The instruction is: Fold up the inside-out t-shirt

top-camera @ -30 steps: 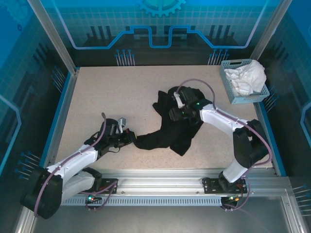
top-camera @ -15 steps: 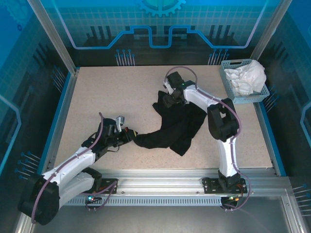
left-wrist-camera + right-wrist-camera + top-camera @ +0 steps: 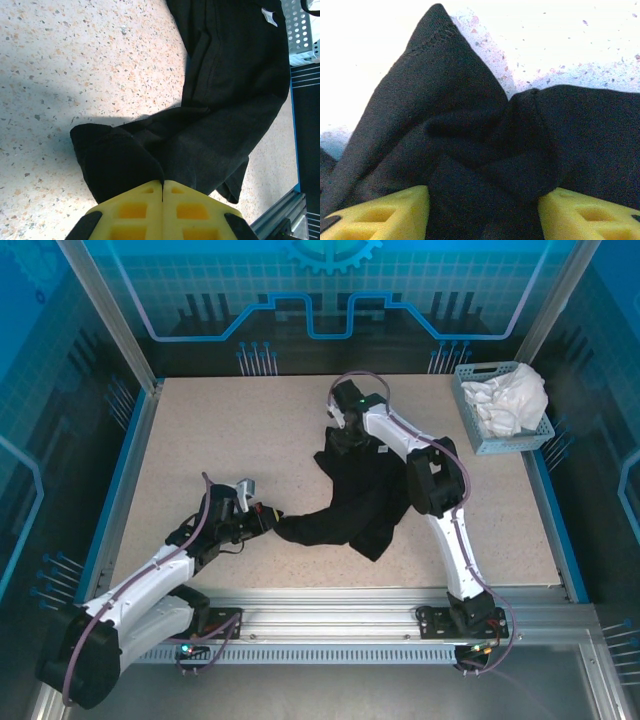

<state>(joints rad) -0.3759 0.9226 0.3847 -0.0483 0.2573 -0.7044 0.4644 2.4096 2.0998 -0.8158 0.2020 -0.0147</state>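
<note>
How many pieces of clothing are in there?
2: a black t-shirt crumpled mid-table, and a white garment in the basket at the far right corner; more could hide under it.

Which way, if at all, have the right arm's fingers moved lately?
Yes. The right fingers moved up the t-shirt, away from the near rail toward the table's far edge.

The left arm (image 3: 150, 578) and the right arm (image 3: 457, 543) both have smooth white shells between bulky black joints. A purple cable (image 3: 208, 505) runs along each arm in loose loops. A small green light (image 3: 349, 398) glows by the right wrist. The left hand (image 3: 162, 187) and the right hand (image 3: 482, 200) have yellow moulded fingers (image 3: 385, 212) with hollow, ribbed cells.
</note>
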